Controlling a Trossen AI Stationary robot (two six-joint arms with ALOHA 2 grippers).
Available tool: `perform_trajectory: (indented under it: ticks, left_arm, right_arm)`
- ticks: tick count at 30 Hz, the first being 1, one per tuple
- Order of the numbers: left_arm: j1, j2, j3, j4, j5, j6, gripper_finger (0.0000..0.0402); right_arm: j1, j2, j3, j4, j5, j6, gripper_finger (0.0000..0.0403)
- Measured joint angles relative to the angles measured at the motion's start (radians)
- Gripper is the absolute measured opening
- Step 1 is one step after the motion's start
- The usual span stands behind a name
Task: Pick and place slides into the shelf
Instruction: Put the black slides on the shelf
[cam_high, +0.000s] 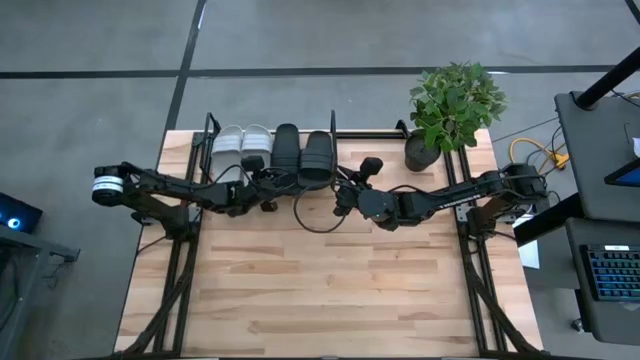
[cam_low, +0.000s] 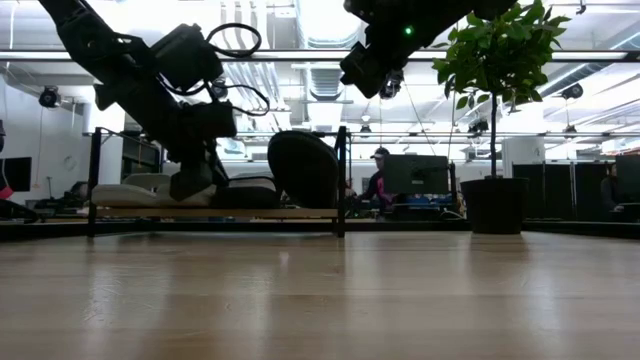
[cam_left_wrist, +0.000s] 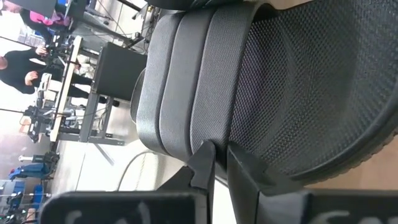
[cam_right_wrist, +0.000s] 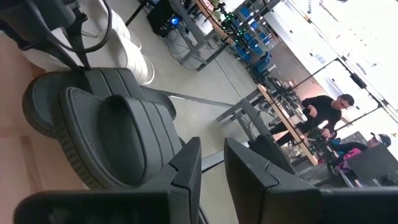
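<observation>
From above, two ribbed white slides (cam_high: 241, 139) and two matte black slides (cam_high: 302, 155) sit in the thin-rod shelf (cam_high: 212, 133) at the table's far edge. The left gripper (cam_left_wrist: 219, 151) is pinched shut at a black slide's pebbled sole. The right gripper (cam_right_wrist: 212, 163) hangs nearby, fingers slightly apart, empty.

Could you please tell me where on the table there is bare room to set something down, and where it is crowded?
The light wood table is bare across its whole near half, between the two black side frames. The far edge is crowded: the low black-rod shelf holds the grey-white slides and black slides, both claws work beside them, and the potted green plant fills the far right corner.
</observation>
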Motion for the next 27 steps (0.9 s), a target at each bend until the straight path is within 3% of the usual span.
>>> perform_trajectory:
  ticks: [4, 10, 17, 27]
  left_arm:
    - [0.0, -0.009, 0.0, -0.023, 0.003, 0.003, 0.0012]
    - [0.0, -0.02, -0.001, -0.036, 0.002, 0.004, 0.0012]
    - [0.0, -0.039, -0.002, -0.05, 0.002, 0.004, 0.0012]
    - [0.0, -0.064, -0.002, -0.055, -0.001, 0.004, 0.0012]
  right_arm:
    - [0.0, 0.0, -0.013, -0.001, -0.038, 0.007, 0.0062]
    - [-0.006, 0.001, -0.017, 0.005, -0.34, 0.026, 0.0065]
    - [-0.006, 0.007, -0.017, 0.004, -0.538, 0.0, 0.0071]
    - [-0.006, 0.074, -0.016, 0.003, -0.504, -0.05, 0.0148]
